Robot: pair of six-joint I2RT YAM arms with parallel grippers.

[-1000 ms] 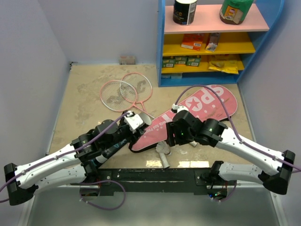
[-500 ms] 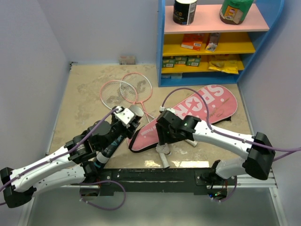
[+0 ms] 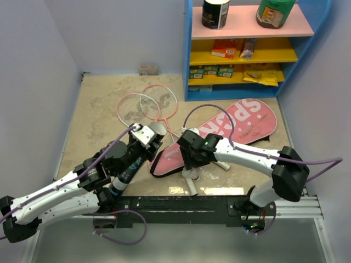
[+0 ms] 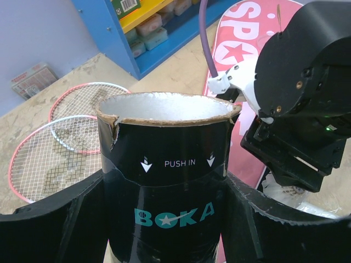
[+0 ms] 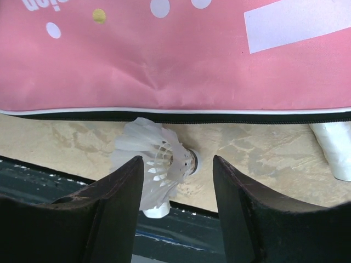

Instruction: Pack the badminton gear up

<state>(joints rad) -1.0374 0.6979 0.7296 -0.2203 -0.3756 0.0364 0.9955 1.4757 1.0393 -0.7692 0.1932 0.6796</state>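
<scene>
The left fingers [image 4: 66,219] are clenched on the black shuttle tube [image 4: 164,164], one finger on each side of it. The tube is long and thin. Seen from above, it runs from near left to far right. Its open end points away from the robot, toward the rackets. You can see the white inside of that open end. The words PUSH IN and BOKA on its side read the right way up in the left wrist view.

The pink bag [image 3: 230,129] lies flat on the desk [image 3: 98,120]. Its long line also goes from near left to far right. Its wide round end is far and to the right, close to the blue shelf [image 3: 187,55]. Its thin end is near the tube.

The two rackets [image 3: 134,112] lie flat on the desk, to the left of the bag. Their round heads are at the far end and lie partly one over the other. Their thin handles point near and right, toward the bag.

A white shuttlecock [image 5: 156,159] lies on its side on the desk, just beside the bag's black zip edge. In the right wrist view its feathers point left and its round end points right. The right fingers [image 5: 115,208] stand one on each side of it, closing. There is a gap beside the round end, so they are not squeezing it.
</scene>
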